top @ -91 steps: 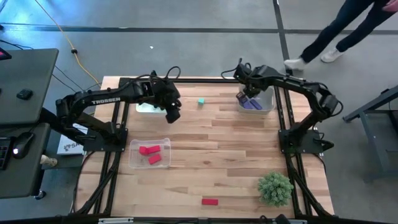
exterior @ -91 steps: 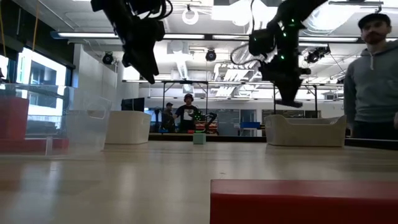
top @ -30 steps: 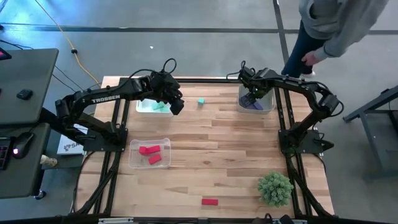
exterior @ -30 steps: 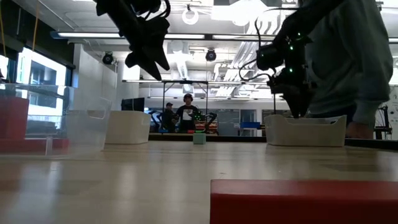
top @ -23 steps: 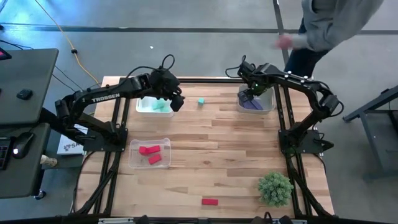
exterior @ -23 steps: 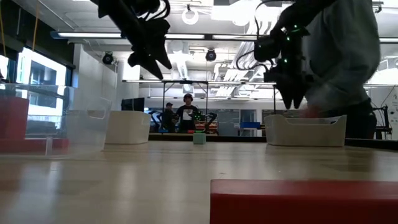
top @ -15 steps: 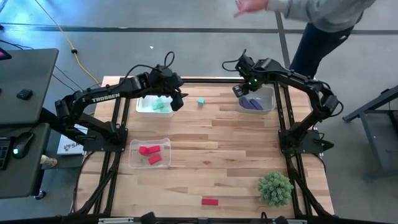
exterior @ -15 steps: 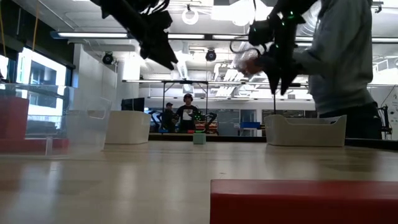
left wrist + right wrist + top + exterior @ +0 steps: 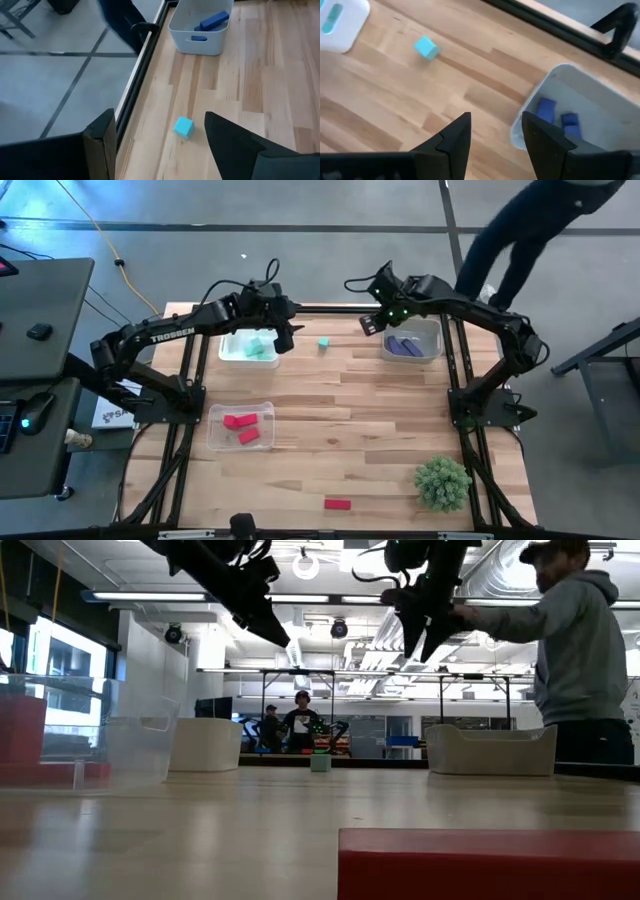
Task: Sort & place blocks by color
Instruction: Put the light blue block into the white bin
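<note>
— Where is the left hand (image 9: pixel 284 340) placed, and how is it set?
— It is held high over the far part of the bench (image 9: pixel 380 440), at the inner edge of the tray of teal blocks (image 9: pixel 248 347). Its fingers are about half open and nothing is carried between them.

— Which block is the next move judged to concern?
— The loose teal block (image 9: pixel 324 343), a small cube with no long axis. It lies on bare wood just beyond the left hand, toward the middle of the bench and close to the far edge rail.

— And the right hand (image 9: pixel 371 326)?
— It is raised beside the purple-block tray (image 9: pixel 412 340), on the teal block's other side, parted partway and empty. The left hand is seen to be somewhat nearer.

— Is room left for the reach?
— Open wood is seen all round the cube; only the rail behind it limits the approach. A red block (image 9: pixel 338 503) lies well apart near the front edge, beside the spiky plant (image 9: pixel 442 483).
</note>
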`<state>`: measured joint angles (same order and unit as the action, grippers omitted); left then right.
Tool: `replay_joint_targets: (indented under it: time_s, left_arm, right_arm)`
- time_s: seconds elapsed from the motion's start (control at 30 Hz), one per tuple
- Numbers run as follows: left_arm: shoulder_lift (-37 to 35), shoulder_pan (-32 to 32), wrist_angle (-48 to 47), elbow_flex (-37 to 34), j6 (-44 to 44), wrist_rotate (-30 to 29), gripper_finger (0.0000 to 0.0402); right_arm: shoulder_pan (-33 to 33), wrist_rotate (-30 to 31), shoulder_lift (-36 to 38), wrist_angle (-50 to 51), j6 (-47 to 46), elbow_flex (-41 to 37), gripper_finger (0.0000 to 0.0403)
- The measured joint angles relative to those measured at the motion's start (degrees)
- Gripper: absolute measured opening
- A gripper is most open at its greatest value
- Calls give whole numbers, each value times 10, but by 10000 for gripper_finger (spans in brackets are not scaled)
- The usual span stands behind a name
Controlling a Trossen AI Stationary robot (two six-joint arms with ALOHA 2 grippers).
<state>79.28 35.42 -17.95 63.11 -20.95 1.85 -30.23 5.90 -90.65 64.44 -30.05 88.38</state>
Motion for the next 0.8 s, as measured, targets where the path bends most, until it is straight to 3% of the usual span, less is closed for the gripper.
replay_joint_targets:
  time_s: [0.4,0.8]
  left_arm:
    - [37,18,18,0,-31,38,211]
    - [116,18,39,0,-78,66,211]
  right_arm:
    - [73,61,0,0,-62,0,165]
    - [86,74,0,0,-75,0,165]
